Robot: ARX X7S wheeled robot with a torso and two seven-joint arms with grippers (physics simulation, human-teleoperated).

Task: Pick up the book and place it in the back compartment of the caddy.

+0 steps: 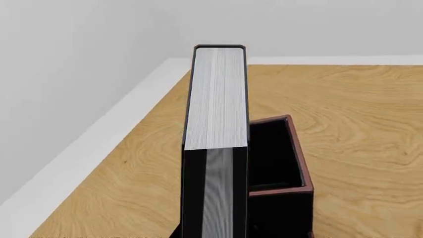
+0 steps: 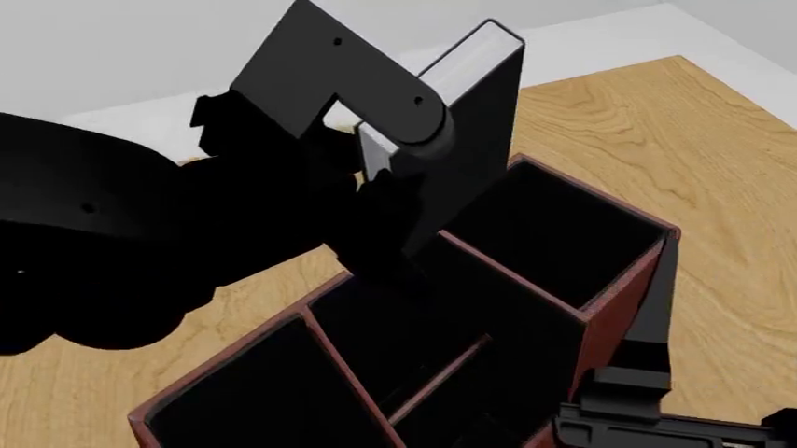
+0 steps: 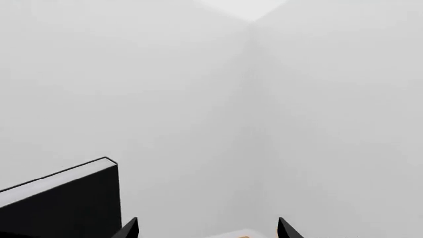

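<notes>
The book point(image 2: 480, 121) stands on end above the caddy point(image 2: 622, 280), long axis rising and leaning away from you and to the right in the head view, white page edges point(image 1: 215, 99) facing the left wrist camera. Your left hand point(image 2: 392, 201) holds it by the lower part; the exact contact is lost in black-on-black shadow. The book's lower end sits over the partition bordering the far compartment, but you cannot tell whether it touches the rim. Your right hand point(image 3: 205, 230) shows only two dark fingertips set wide apart with nothing between them. The nearest caddy compartments are cut off at the frame's lower edge. Beyond the caddy, the wooden bench point(image 2: 697, 140) lies open to the right, ending at a pale border along its far edge.
</notes>
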